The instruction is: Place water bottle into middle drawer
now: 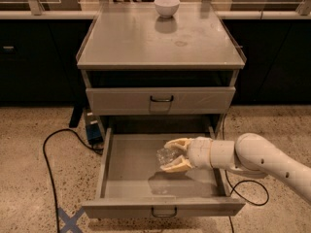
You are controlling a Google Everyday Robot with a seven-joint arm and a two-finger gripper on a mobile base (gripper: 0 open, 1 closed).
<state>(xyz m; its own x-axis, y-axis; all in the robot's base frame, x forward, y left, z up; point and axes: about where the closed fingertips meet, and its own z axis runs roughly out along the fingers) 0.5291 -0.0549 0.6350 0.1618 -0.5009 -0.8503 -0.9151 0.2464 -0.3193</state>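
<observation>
The middle drawer (126,178) is pulled out wide, a shallow grey tray with a dark wire handle on its front panel. My gripper (174,155) reaches in from the right on a white arm, low over the drawer's floor. Its cream fingers (177,166) are shut on the water bottle (166,155), a small clear plastic bottle lying sideways between them. The bottle hangs just above the tray floor, with its shadow right under it.
A grey cabinet top (146,47) carries a white bowl (166,6) at the back. The upper drawer (160,101) is closed. Black cables (48,164) and a blue box (93,132) lie on the speckled floor at left. Blue tape (68,221) marks the floor.
</observation>
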